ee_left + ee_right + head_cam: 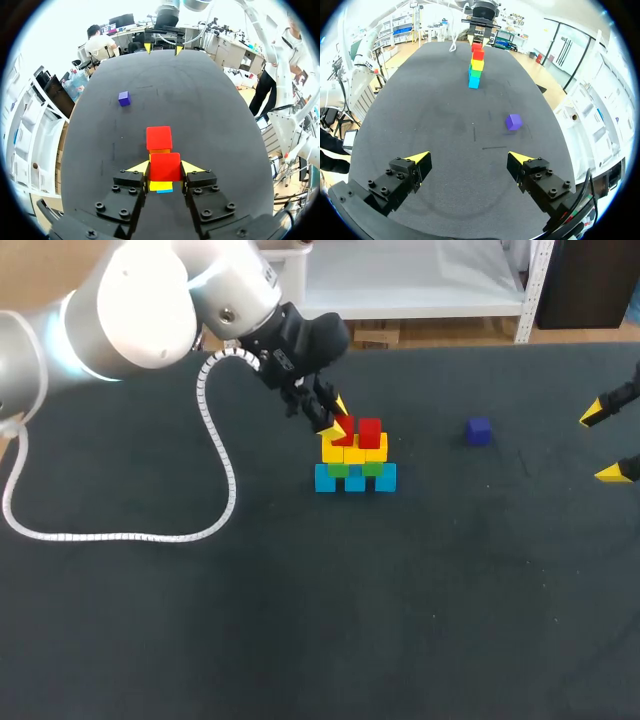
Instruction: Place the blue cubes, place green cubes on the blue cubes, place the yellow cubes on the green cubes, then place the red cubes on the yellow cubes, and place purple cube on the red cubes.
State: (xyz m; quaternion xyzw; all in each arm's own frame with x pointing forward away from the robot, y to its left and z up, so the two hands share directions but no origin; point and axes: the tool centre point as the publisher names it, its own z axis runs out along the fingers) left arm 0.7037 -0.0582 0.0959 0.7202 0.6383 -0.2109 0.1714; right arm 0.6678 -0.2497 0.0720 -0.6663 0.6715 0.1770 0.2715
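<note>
Left gripper (165, 167): clenched on a red cube (165, 165); both yellow tips press flat against its opposite sides.
Red cube: between the left fingers, sitting on or just above the yellow row. I cannot tell whether its weight is down yet.
Second red cube (159, 137): directly ahead of the left fingertips, next to the gripped one, on the same row.
Yellow cubes (355, 451): right under the left gripper, carrying the reds.
Green cubes (340, 469): one layer further below the left gripper.
Blue cubes (355, 480): bottom row, on the table (300, 620).
Purple cube (513, 121): alone on the table, ahead of the right gripper and a little to one side. It is well apart from the stack.
Right gripper (468, 159): fingers spread wide, holding nothing, far back from the stack.
Progress, as I judge it: red layer nearly complete; purple cap not yet placed.
Risk, release: if the fingers open unevenly or the cube sticks to a pad, the red could be dragged off the yellow row.
Risk, retreat: a sideways pull-out could clip the second red cube or shove the narrow tower over. A straight lift looks safer.
Risk, alignment: a gap or offset between the two reds would leave a poor seat for the purple cube, which must bridge both.
Risk, cap: pressing the purple down hard could topple the whole stack.
</note>
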